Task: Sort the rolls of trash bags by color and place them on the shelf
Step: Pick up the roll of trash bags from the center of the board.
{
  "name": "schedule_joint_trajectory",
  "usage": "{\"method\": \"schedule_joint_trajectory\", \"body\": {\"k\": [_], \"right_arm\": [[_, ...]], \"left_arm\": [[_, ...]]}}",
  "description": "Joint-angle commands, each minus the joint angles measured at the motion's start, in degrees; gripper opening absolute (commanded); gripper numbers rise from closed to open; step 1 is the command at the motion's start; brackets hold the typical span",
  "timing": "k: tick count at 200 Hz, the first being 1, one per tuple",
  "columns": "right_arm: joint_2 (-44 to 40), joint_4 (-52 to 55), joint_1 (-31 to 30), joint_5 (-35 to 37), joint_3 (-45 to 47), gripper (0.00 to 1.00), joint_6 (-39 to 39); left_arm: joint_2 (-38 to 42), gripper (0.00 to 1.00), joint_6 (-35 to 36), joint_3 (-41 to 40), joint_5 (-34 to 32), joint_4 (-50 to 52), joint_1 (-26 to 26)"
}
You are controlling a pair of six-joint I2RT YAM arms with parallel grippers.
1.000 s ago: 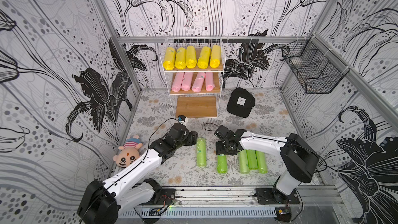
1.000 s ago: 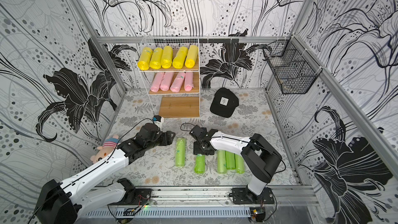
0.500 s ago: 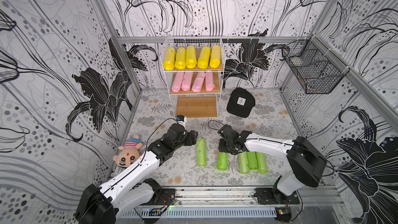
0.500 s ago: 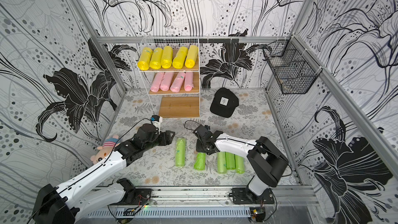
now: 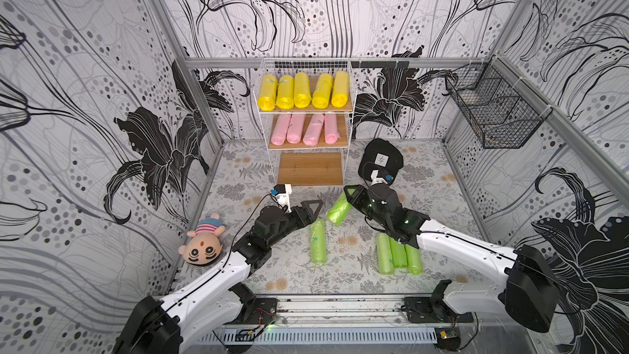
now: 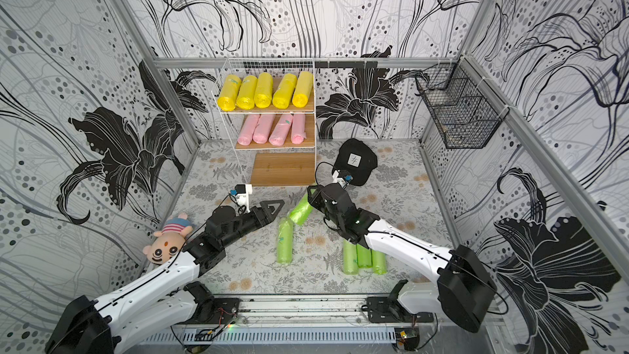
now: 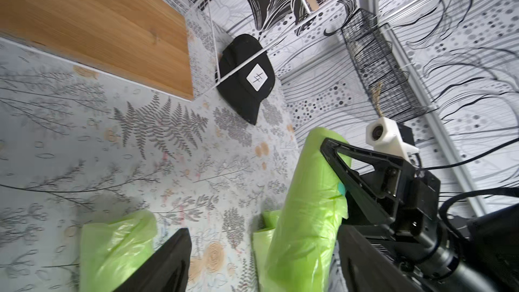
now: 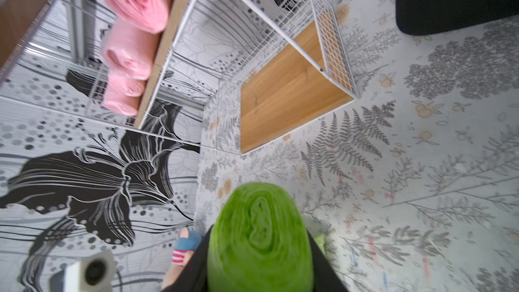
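Green trash-bag roll (image 5: pixel 338 212) is clamped, tilted, by right gripper (image 5: pixel 345 200) before shelf (image 5: pixel 309 168); left gripper (image 5: pixel 310 212) is held open alongside.

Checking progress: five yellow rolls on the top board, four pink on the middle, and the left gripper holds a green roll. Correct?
No: the right gripper holds the green roll, as both top views show. The rest stands.

Both top views look steeply down from high at the near edge onto the whole desk (image 5: pixel 343 260) and shelf (image 5: pixel 308 63); both wrist cameras sit low and close, sharing the shelf's bottom board (image 7: pixel 98 23).
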State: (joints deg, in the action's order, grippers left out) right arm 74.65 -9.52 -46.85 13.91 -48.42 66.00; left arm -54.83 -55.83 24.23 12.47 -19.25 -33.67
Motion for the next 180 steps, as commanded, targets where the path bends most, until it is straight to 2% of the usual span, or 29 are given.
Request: {"method": "schedule_joint_trajectory", "body": {"k": [1,31,118,153,180], "right_arm": [[1.5,-8.2,-0.1,2.5,-1.7,0.41,4.3],[3.8,-10.8,-0.1,1.5,-3.3,0.40,6.5],[8.2,-19.5,-0.1,-3.5,-4.6,0.38,13.4],[9.0,-21.1,-0.1,-4.4,-4.4,0.38,14.6],[9.5,-22.4,-0.1,-5.2,-4.5,0.38,15.6]], "left_arm": [[-1.8,0.86,-7.7,-2.2,3.0,-15.6,0.3],[-5.1,0.88,-11.3,-3.9,3.5,-24.1,0.2],[-9.1,0.88,-12.2,-3.6,0.9,-27.5,0.1],[-10.1,0.81,-14.6,-4.4,-1.7,-32.5,0.1],[-11.4,0.70,-15.3,-3.5,-1.9,-33.3,0.1]]}}
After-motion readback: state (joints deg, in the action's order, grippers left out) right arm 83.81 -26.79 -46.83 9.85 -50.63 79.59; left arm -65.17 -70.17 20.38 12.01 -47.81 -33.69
